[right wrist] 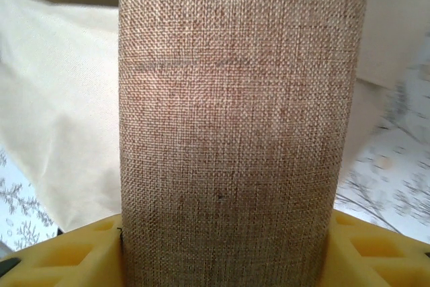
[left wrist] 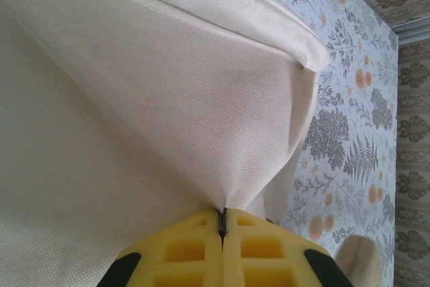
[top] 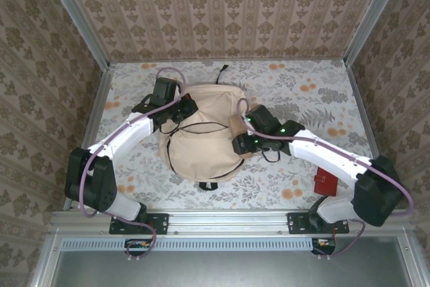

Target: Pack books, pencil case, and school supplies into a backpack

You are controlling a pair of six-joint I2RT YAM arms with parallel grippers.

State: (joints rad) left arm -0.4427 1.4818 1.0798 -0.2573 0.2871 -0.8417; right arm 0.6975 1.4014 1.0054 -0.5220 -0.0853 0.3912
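Observation:
The beige backpack [top: 201, 132] lies in the middle of the table with its dark zipper line curving across the front. My left gripper [top: 183, 108] is at its upper left. In the left wrist view the left gripper [left wrist: 222, 223] is shut on a small dark zipper piece at the fabric's edge, pulling the backpack cloth [left wrist: 168, 99] into a peak. My right gripper [top: 242, 140] is at the bag's right side, shut on the brown woven pencil case [right wrist: 235, 132], which stands between the yellow fingers [right wrist: 87, 250]. Its tan end [top: 235, 124] rests against the backpack. The books are out of view.
A small flat red square thing [top: 326, 181] lies near the right arm's base. Floral tablecloth [top: 302, 92] stretches right of the bag. Patterned walls close in the back and both sides. A metal rail [top: 222, 223] runs along the near edge.

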